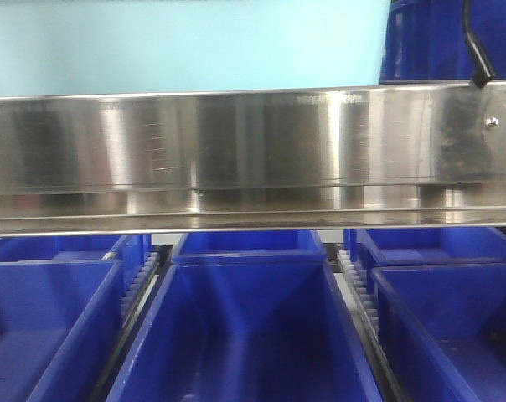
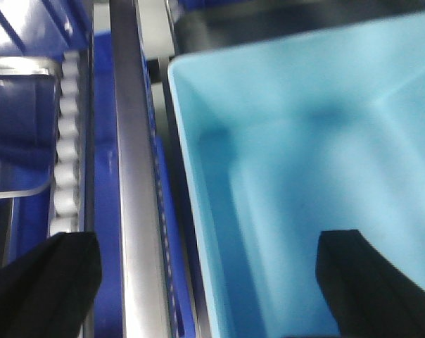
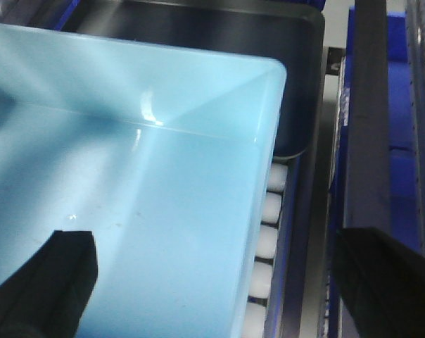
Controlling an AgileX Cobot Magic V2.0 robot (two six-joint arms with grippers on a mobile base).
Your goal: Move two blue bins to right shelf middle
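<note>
Steel shelf rail across front | dark-blue bins beneath | left end effector, right end effector: spread astride light-blue bin

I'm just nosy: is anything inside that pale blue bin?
Nothing shows: the pale blue bin looks bare in both wrist views. Black fingertips cover patches of its floor, and its near end is out of frame.

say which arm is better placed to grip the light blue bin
Left, narrowly: both straddle walls of the light blue bin, but the left hand has its wall nearer midway than the right hand.
</note>
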